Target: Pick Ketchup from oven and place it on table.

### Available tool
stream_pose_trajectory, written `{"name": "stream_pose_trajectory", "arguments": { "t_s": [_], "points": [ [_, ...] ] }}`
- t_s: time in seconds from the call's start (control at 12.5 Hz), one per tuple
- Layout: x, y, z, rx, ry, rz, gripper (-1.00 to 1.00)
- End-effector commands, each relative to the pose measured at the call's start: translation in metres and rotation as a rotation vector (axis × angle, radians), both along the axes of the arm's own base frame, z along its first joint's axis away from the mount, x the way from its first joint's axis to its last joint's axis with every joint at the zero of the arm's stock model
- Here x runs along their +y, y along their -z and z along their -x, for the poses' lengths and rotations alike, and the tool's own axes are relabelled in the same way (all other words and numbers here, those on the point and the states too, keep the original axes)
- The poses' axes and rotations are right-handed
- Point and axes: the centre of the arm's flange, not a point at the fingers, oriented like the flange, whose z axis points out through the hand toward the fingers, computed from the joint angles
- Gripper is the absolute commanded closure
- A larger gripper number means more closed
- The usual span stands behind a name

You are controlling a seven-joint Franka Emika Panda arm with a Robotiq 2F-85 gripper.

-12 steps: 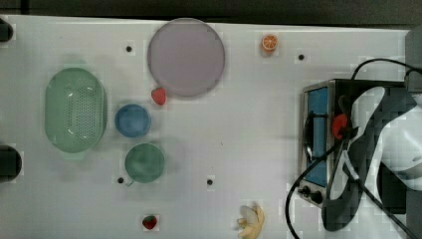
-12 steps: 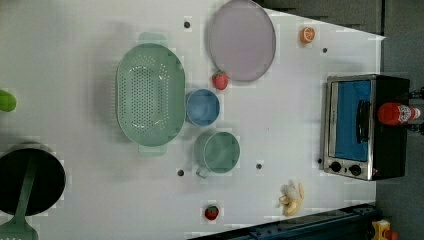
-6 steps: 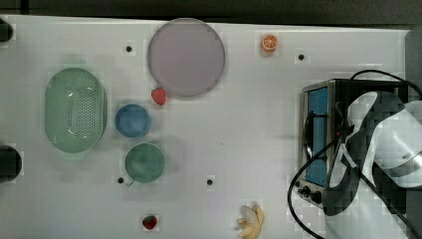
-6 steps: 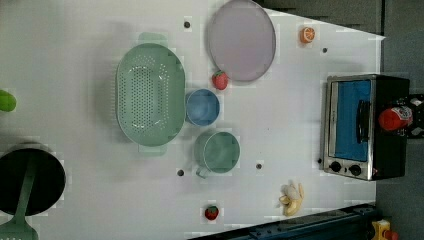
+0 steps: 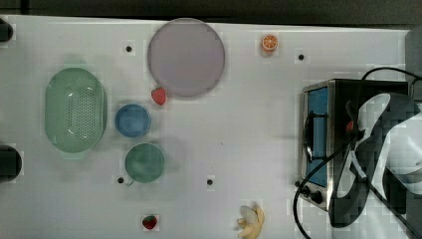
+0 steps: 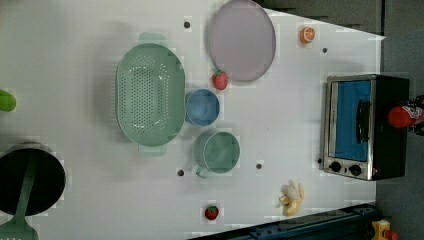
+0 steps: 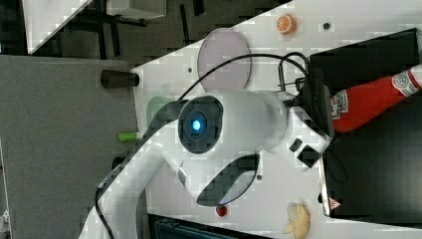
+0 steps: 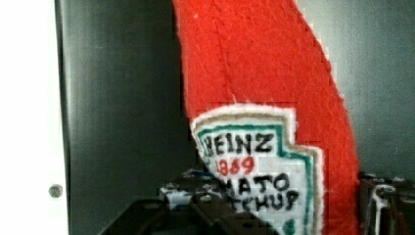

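I see the Ketchup bottle (image 8: 264, 73) in fuzzy red felt-like cloth with a stitched fabric label, the oven (image 6: 367, 125) with matt black top, brushed silver metal frame, blue-tinted glass door, the table (image 5: 239, 124) smooth matt white.

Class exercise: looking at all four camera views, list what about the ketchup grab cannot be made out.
- Top view: the arm covers most of the Ketchup.
- Left view: the frame's right edge cuts off the Ketchup on the oven.
- Wrist view: whether the gripper presses the Ketchup is unclear.
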Motion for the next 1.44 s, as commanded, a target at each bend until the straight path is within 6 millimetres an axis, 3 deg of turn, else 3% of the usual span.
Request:
{"name": "stream_pose_trajectory", "arguments": {
  "t_s": [0.08,0.24,0.4,0.64,0.8,0.96,1.12,1.44],
  "points": [
    [0.037,-0.104,-0.025,-0.136,-0.136,0.048,-0.26],
    [0.075,-0.141,-0.034,-0.13,-0.234,0.071,-0.26],
    [0.133,-0.166,-0.04,-0.089,-0.35,0.037,-0.26],
    [0.23,-0.19,-0.046,-0.042,-0.518,-0.052,-0.26],
    [0.286,-0.193,-0.05,-0.028,-0.618,-0.072,-0.26],
    [0.328,-0.179,-0.052,0.004,-0.694,-0.085,-0.26],
    [0.355,-0.146,-0.047,0.061,-0.736,-0.111,-0.26],
    [0.368,-0.071,-0.039,0.058,-0.745,-0.104,-0.26]
  ]
}}
